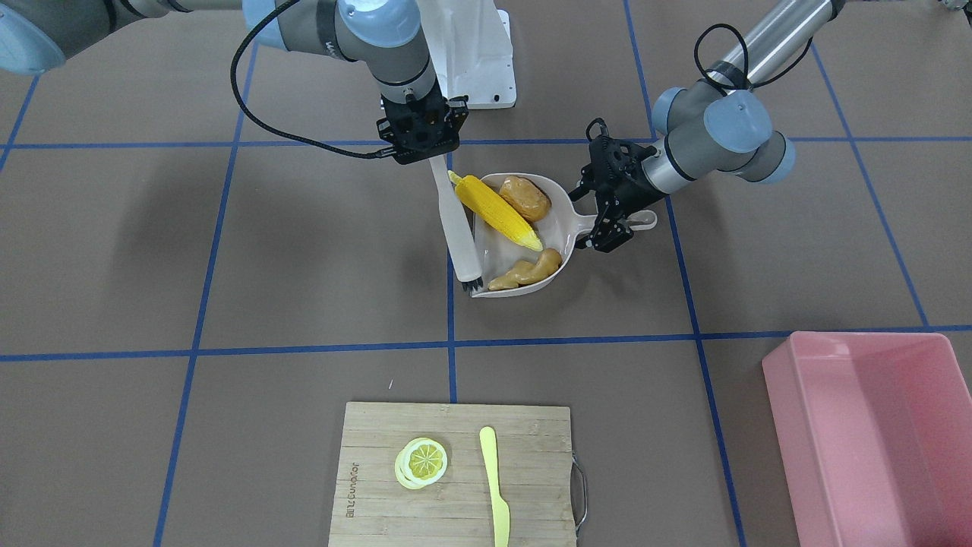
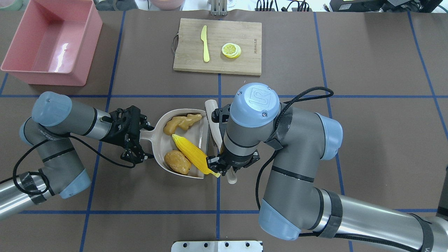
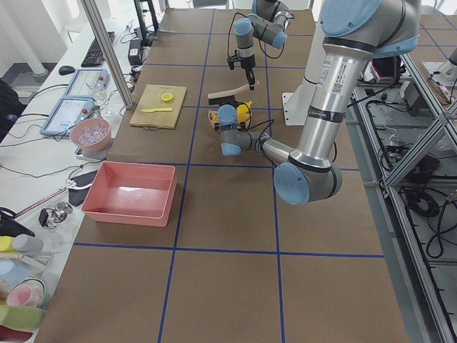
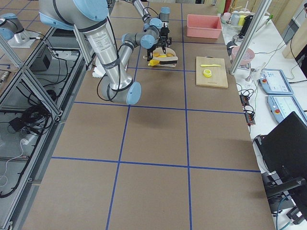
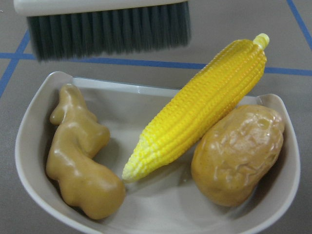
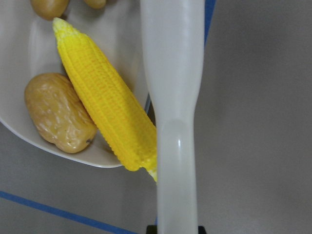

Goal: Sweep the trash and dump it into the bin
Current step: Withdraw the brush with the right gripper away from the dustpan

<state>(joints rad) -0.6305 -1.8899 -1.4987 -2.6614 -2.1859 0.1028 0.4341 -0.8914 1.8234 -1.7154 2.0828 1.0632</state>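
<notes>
The beige dustpan (image 1: 563, 220) lies on the table and holds the yellow corn cob (image 1: 497, 209), the orange-brown potato (image 1: 525, 197) and the tan ginger root (image 1: 528, 270). All three also show in the overhead view: corn (image 2: 192, 154), potato (image 2: 177, 162), ginger (image 2: 182, 122). The corn's tip pokes over the pan's open lip. My left gripper (image 2: 139, 138) is open around the dustpan's handle. My right gripper (image 2: 225, 168) is shut on the white brush (image 1: 456, 220), whose bristles (image 5: 105, 27) stand along the pan's mouth. The pink bin (image 2: 45, 45) stands apart, at the far left corner.
A wooden cutting board (image 2: 245, 35) at the table's far middle carries a lemon slice (image 2: 231, 50) and a pale yellow knife (image 2: 205, 43). Blue tape lines cross the brown table. The white robot base plate (image 1: 474, 53) sits on the robot's side of the table.
</notes>
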